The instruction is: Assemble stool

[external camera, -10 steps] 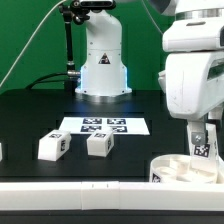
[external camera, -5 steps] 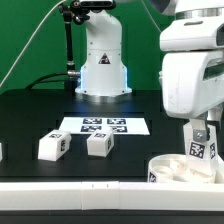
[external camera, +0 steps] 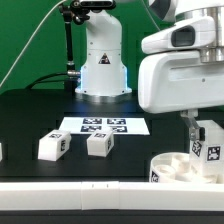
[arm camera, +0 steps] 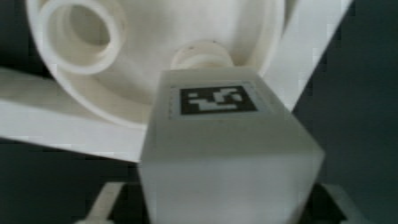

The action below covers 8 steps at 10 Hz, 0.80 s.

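The round white seat [external camera: 178,168] lies at the front of the table on the exterior view's right, sockets up. My gripper [external camera: 203,130] hangs just above it, shut on a white stool leg [external camera: 207,147] with a black-and-white tag. In the wrist view the held leg [arm camera: 222,140] fills the middle between the two fingers [arm camera: 118,202], and its far end points at the seat [arm camera: 80,70] beside a round socket. Two more tagged legs [external camera: 52,146] [external camera: 99,144] lie loose on the black table, apart from each other.
The marker board [external camera: 103,126] lies flat behind the two loose legs. The arm's white base [external camera: 102,70] stands at the back. A long white border rail [external camera: 80,186] runs along the table's front edge.
The jaws have closed onto the leg. The hand has turned above the seat, and the leg has shifted slightly toward the exterior view's right.
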{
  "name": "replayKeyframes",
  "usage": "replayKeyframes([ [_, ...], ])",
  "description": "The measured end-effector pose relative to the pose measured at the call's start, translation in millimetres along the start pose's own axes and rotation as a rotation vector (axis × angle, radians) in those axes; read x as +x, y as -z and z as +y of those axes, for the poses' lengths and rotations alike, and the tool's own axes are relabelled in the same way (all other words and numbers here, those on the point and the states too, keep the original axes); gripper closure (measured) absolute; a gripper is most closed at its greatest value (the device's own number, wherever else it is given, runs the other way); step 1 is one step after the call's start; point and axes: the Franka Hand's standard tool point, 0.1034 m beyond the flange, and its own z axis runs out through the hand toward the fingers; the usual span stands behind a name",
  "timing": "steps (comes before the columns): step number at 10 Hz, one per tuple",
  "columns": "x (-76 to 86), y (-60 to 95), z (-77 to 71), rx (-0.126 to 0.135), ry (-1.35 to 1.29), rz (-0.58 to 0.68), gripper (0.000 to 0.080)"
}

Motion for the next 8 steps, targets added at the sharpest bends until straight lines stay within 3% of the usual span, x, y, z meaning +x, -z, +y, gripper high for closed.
replayKeyframes([
  [5,0.5,0.9,6.5,-0.007,-0.330,0.003,0.0458],
  [8,-8.5,0.5,8.3,0.010,-0.620,0.029,0.0458],
])
